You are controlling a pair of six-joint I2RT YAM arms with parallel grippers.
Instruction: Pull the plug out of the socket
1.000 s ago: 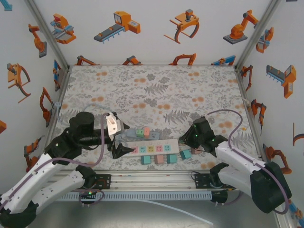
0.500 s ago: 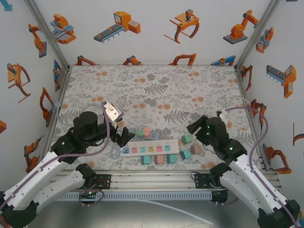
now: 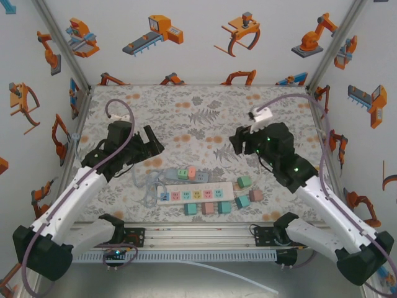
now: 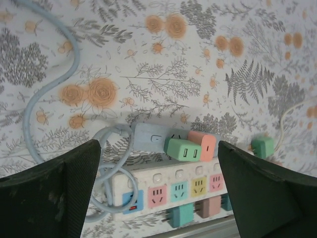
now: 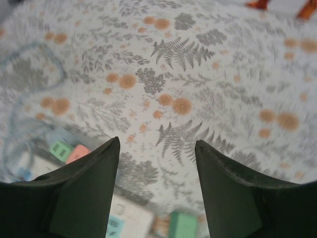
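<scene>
Lying near the table's front edge, the white strip [image 3: 197, 194] shows pastel sockets facing up, its long axis left to right, with the cable [image 3: 146, 186] at its left end. A green plug [image 3: 244, 181] sits just off its right end. The left gripper [image 4: 157, 144] and right gripper [image 5: 157, 141] hang above, jaws apart and empty.

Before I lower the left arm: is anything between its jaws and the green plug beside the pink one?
Nothing visible. The left gripper hangs open behind and to the left of the green plug; the pink plug touches its side, the pale cable loops off left.
</scene>
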